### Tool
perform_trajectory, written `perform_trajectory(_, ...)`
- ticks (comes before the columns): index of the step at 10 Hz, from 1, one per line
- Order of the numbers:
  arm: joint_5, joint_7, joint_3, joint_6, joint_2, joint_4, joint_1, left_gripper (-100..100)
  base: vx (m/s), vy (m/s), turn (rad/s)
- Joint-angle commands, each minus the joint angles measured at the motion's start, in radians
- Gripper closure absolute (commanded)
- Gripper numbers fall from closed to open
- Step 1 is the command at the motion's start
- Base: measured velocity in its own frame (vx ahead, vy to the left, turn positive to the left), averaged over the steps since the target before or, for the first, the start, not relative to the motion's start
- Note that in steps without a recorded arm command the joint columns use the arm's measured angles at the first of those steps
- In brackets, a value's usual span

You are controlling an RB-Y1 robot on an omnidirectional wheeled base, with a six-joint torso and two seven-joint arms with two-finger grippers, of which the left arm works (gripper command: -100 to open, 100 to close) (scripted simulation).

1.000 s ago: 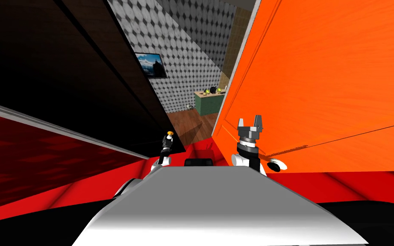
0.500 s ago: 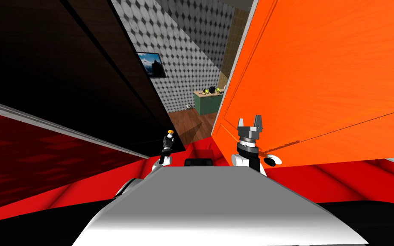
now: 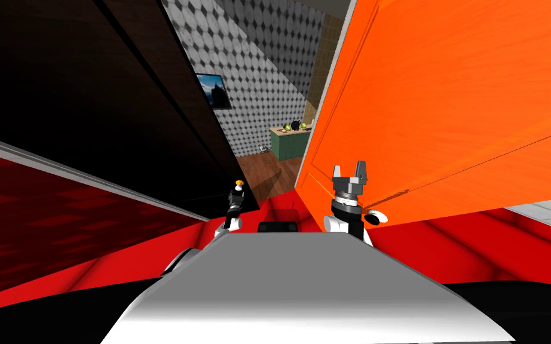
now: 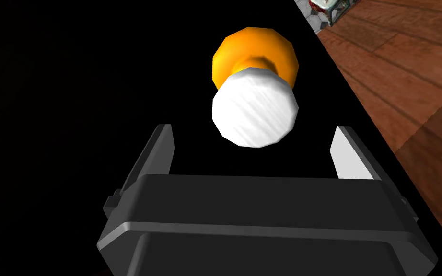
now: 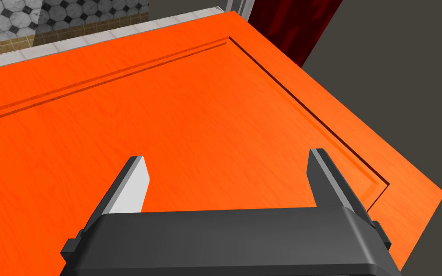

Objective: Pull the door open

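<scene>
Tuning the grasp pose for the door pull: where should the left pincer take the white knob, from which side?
Grip the white knob across the widest part of its round head, ahead of the orange collar. Come head-on along its axis: it faces the left pincer, whose open fingers stand either side, so a straight advance probably suffices.
</scene>
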Motion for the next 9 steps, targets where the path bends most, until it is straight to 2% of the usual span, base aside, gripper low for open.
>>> perform_trajectory(1, 0.010, 0.039, -0.004, 0.003, -0.001, -0.007, 0.002, -100, -0.063, 0.017, -0.026)
perform_trajectory(2, 0.026, 0.074, -0.012, 0.005, -0.004, -0.011, 0.001, -100, -0.057, 0.018, -0.031)
perform_trajectory(3, 0.026, 0.081, -0.012, 0.005, -0.004, -0.011, 0.001, -100, -0.040, 0.014, -0.020)
perform_trajectory(5, 0.057, 0.146, -0.028, 0.009, -0.011, -0.020, 0.000, -100, -0.068, 0.016, -0.038)
perform_trajectory(6, 0.057, 0.164, -0.028, 0.009, -0.011, -0.020, 0.000, -100, -0.065, 0.020, -0.024)
perform_trajectory(7, 0.073, 0.197, -0.035, 0.011, -0.014, -0.024, -0.001, -100, -0.053, 0.012, -0.030)
perform_trajectory(8, 0.073, 0.206, -0.035, 0.011, -0.014, -0.024, -0.001, -100, -0.044, 0.010, -0.017)
perform_trajectory(9, 0.087, 0.245, -0.043, 0.013, -0.017, -0.028, -0.002, -100, -0.053, 0.011, -0.026)
